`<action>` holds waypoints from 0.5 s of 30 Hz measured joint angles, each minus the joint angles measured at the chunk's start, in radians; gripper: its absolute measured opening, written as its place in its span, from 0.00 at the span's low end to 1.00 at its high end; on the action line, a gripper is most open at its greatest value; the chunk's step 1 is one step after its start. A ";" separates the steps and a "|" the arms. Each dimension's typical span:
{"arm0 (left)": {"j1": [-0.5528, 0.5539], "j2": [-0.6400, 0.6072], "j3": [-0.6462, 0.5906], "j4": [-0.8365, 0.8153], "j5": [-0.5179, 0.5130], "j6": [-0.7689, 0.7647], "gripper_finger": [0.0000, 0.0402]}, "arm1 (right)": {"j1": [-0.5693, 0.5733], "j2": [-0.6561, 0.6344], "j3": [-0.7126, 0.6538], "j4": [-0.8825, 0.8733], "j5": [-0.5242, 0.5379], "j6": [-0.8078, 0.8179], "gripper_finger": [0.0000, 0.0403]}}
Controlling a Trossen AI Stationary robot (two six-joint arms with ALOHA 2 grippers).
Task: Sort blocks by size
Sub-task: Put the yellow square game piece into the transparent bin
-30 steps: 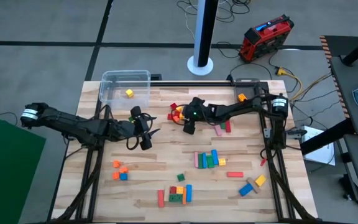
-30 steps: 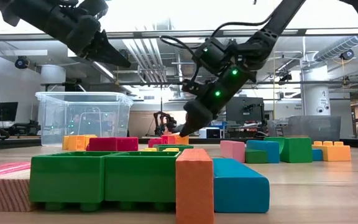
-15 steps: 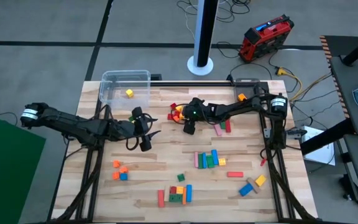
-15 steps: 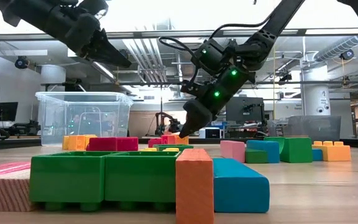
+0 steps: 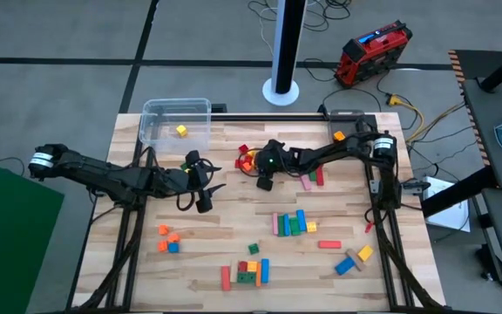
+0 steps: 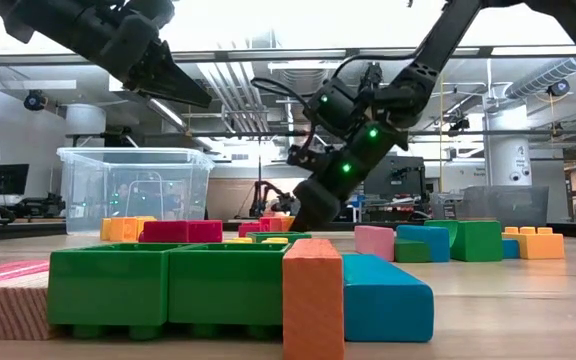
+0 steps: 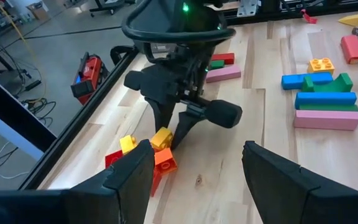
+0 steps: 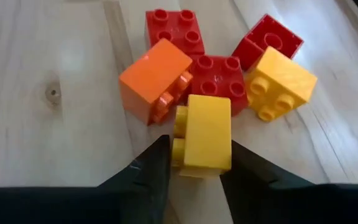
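Down at the far middle of the table (image 5: 234, 218), the right gripper (image 8: 194, 163) has its two dark fingers (image 8: 148, 171) closed narrowly around a yellow cube (image 8: 205, 134), one finger on each side of it, the block lying tipped on its side with its studs facing sideways. Touching that cube are an orange cube (image 8: 154, 81), also tipped, and a red studded cube (image 8: 219, 74); a second red cube (image 8: 174, 30), a third red one (image 8: 267, 42) and another yellow cube (image 8: 279, 82) crowd just behind, so the cluster (image 5: 248, 160) is packed tight around the fingertips. From the left wrist, the same gripper stands nearly upright over this heap, with bare wood toward the near side. The left gripper (image 7: 194, 177) hovers above the table left of the cluster, its fingers spread wide and holding nothing. A clear plastic tub (image 5: 176, 120) at the far left corner holds one yellow block (image 5: 181, 131). Longer bars lie in a row (image 5: 293, 223) at the table's middle, with more blocks near the front edge (image 5: 251, 269), front left (image 5: 169, 240) and front right (image 5: 354, 259), leaving open wood between the groups.
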 joint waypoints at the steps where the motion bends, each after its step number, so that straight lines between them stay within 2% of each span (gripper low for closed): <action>1: 0.000 0.000 0.000 0.000 0.000 0.000 0.55 | 0.000 -0.007 0.000 -0.006 0.000 0.000 0.24; 3: 0.000 0.000 0.000 0.000 0.000 0.000 0.55 | 0.000 -0.027 0.000 -0.032 0.005 0.000 0.21; 11: 0.000 0.000 0.000 0.000 0.005 0.005 0.55 | 0.042 -0.149 -0.001 -0.111 0.009 0.008 0.22; 13: 0.000 0.002 -0.001 0.008 0.040 0.021 0.55 | 0.074 -0.179 -0.002 -0.098 0.008 -0.011 0.23; 15: 0.001 0.008 -0.006 0.044 0.123 0.051 0.55 | 0.109 -0.198 -0.002 -0.083 -0.013 -0.044 0.23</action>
